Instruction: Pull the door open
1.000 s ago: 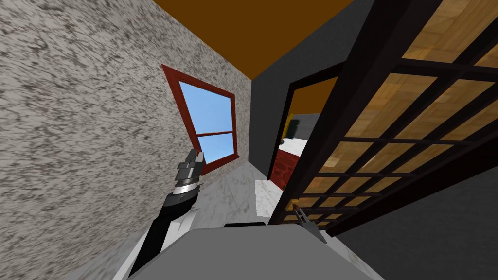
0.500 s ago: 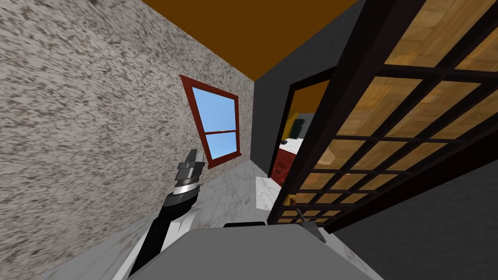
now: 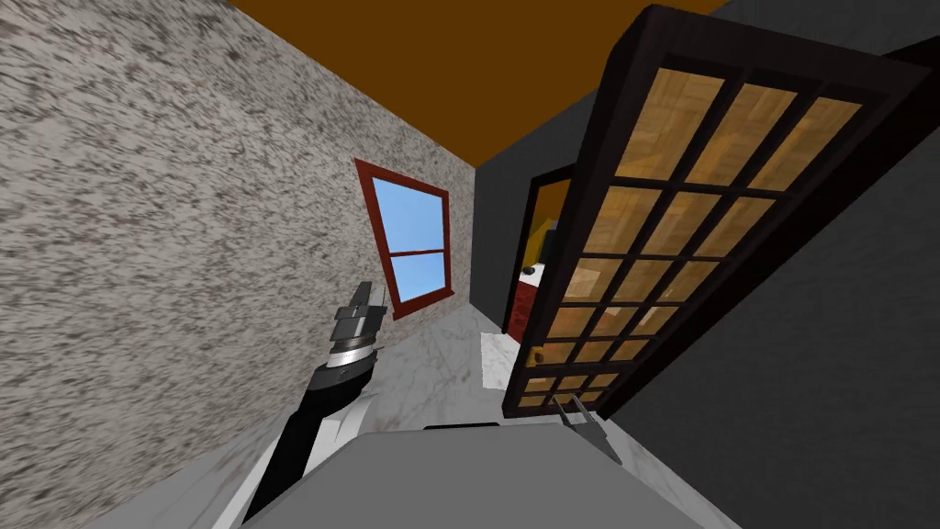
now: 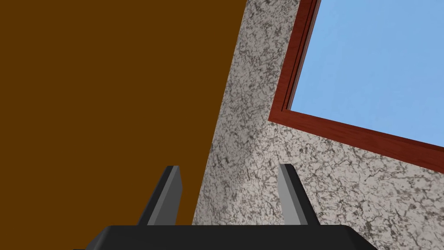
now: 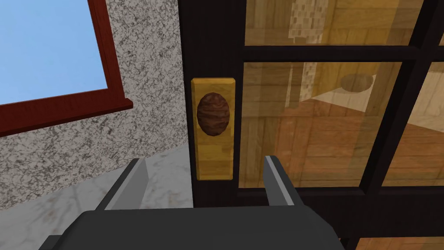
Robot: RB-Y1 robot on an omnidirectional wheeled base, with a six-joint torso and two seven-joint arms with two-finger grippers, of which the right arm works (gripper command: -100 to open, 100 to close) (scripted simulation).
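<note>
Right wrist view: the right pincer [image 5: 204,159] was seen spread wide, empty, near the knob [image 5: 213,113]; the door [image 5: 212,43], judged rigid and heavy, was best gripped there.

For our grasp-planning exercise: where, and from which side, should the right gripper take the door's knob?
Probably the brown oval knob on its yellow plate, straight on with the open right gripper. The oval's narrow width lies across the fingers' gap, so they close on its sides.

Right hand [image 5: 204,159] spread, facing brown knob [image 5: 213,113] on dark door [image 5: 211,39].
</note>
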